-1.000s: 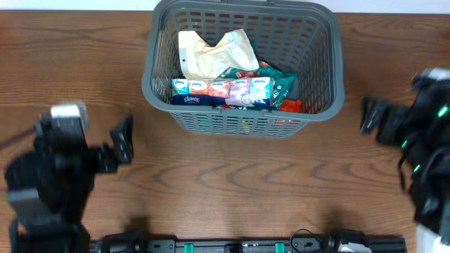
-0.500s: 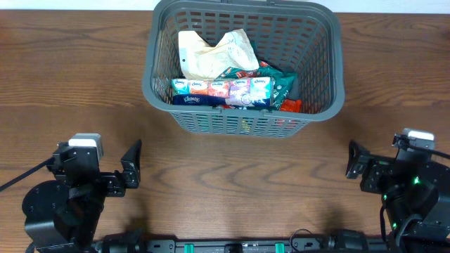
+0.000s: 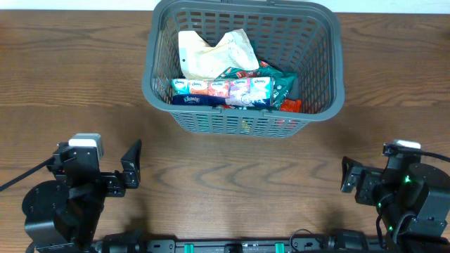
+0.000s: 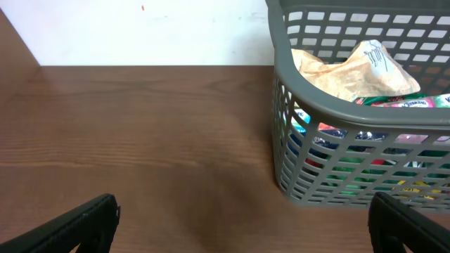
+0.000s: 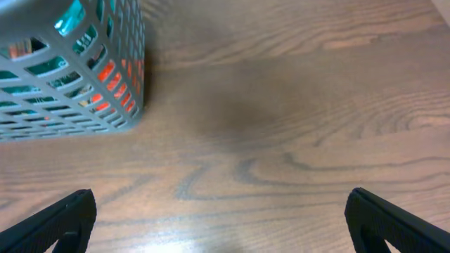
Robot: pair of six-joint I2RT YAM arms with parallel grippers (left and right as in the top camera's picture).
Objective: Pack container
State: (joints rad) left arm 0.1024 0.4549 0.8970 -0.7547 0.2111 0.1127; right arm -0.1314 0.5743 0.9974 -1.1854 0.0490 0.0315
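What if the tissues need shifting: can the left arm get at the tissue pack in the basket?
Probably yes. The left gripper is open and empty, bare table lies between it and the container, and the tissue pack lies uncovered on top; it must come over the rim.

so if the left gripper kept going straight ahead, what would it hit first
Likely the basket: in the left wrist view its near corner stands ahead of one jaw of the left gripper, while the other faces bare table. The midline may just clear it; depth is unclear.
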